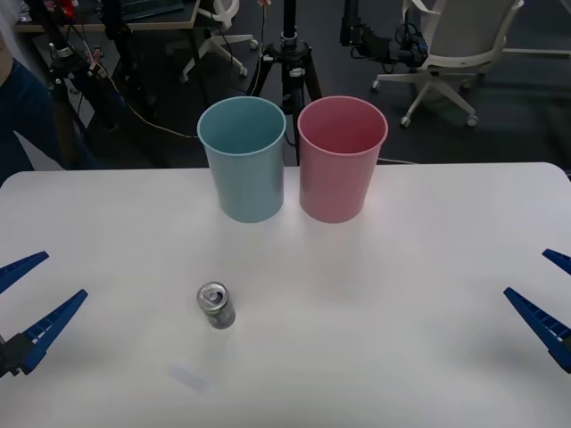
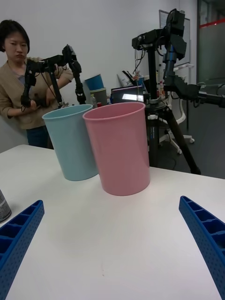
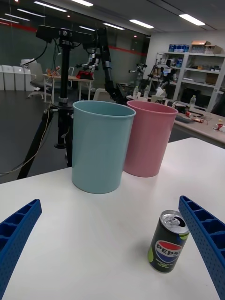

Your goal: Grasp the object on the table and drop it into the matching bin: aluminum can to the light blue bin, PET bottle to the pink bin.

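Note:
A small aluminum can (image 1: 216, 306) with a silver pull-tab top and dark side stands upright on the white table (image 1: 401, 357), left of centre and nearer the front; it also appears as the can (image 3: 168, 241) and, at the frame edge, the can (image 2: 3, 207). Behind it stand the light blue bin (image 1: 243, 158) (image 3: 99, 146) (image 2: 70, 141) and, to its right, the pink bin (image 1: 340, 158) (image 3: 148, 138) (image 2: 119, 147). My left gripper (image 1: 27, 298) (image 3: 112, 262) is open at the table's left edge, well left of the can. My right gripper (image 1: 549, 301) (image 2: 112, 243) is open at the right edge.
The two bins stand side by side near the table's far edge. Beyond the table are a black tripod (image 1: 288, 62), office chairs (image 1: 451, 49) and cables on a dark floor. A faint blue mark (image 1: 189, 378) lies on the table in front of the can.

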`<state>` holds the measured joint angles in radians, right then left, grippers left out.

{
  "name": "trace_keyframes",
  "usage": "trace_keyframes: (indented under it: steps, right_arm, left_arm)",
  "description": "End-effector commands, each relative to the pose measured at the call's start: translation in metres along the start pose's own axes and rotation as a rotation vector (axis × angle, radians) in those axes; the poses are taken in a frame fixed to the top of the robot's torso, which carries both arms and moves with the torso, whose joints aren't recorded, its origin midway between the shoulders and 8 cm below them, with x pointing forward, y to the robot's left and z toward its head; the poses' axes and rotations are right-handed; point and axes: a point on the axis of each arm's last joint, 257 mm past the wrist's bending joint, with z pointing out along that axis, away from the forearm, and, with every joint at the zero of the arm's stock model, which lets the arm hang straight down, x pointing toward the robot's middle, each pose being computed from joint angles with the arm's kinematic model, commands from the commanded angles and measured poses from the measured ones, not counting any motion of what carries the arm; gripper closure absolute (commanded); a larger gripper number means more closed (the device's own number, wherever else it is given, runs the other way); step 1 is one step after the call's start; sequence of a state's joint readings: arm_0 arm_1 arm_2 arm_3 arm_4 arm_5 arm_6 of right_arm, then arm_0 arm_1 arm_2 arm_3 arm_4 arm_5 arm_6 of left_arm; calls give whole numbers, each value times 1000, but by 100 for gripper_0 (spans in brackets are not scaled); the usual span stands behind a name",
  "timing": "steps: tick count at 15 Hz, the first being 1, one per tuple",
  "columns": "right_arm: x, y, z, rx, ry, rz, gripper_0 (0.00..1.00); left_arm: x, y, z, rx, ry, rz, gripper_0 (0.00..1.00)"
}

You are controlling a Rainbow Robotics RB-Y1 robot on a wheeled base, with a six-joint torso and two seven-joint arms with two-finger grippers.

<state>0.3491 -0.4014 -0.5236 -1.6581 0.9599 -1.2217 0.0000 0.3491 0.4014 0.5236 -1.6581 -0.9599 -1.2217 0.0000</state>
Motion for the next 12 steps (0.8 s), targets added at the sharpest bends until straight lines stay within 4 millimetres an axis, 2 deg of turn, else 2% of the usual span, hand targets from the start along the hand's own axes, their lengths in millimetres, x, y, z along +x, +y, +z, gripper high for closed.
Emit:
trace_keyframes:
  steps: [1, 6, 9, 12]
  right_arm:
    - [0, 0, 0, 0, 0, 0, 0]
    - [0, 0, 0, 0, 0, 0, 0]
    - [0, 0, 0, 0, 0, 0, 0]
    - [0, 0, 0, 0, 0, 0, 0]
  left_arm:
    - [8, -2, -6, -8, 17, -2, 0]
    - [19, -10, -10, 3, 44, 2, 0]
    - [39, -25, -12, 45, 92, 21, 0]
    - [57, -23, -13, 80, 109, 78, 0]
